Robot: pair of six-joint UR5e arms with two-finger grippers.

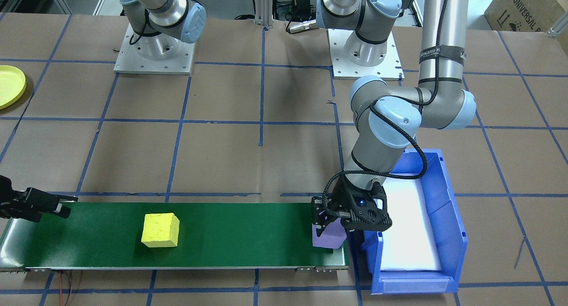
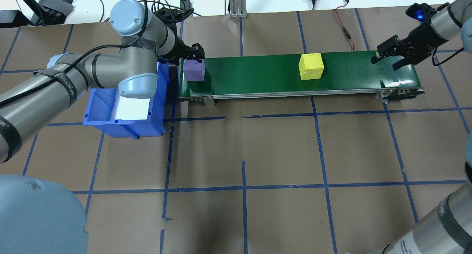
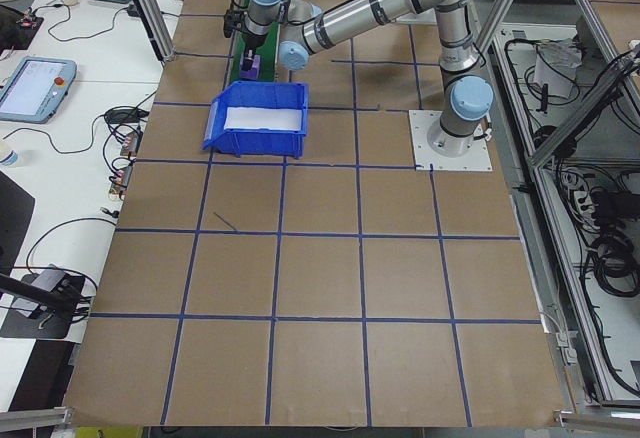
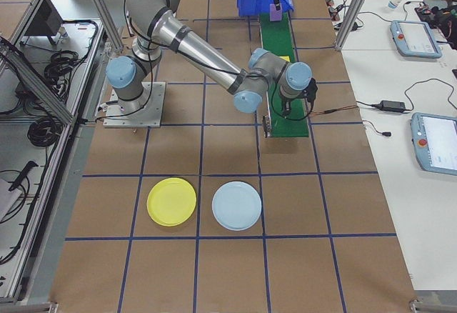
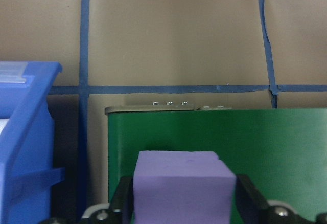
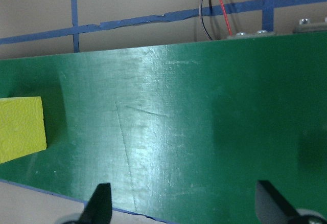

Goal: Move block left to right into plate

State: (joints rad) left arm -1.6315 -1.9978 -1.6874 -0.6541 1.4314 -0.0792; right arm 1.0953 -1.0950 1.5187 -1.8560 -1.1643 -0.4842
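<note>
Where the green conveyor belt (image 2: 280, 75) ends beside the blue bin (image 2: 125, 114), a purple block (image 2: 194, 70) is seated on the belt and sits between the open fingers of the left end effector (image 2: 192, 55). A yellow block (image 2: 311, 66) is found farther along the belt, untouched. At the opposite belt end, the right end effector (image 2: 387, 60) is held above the surface with fingers spread. A yellow plate (image 4: 171, 201) is laid on the table (image 2: 243, 154), well apart from the belt, beside a pale blue plate (image 4: 237, 205).
</note>
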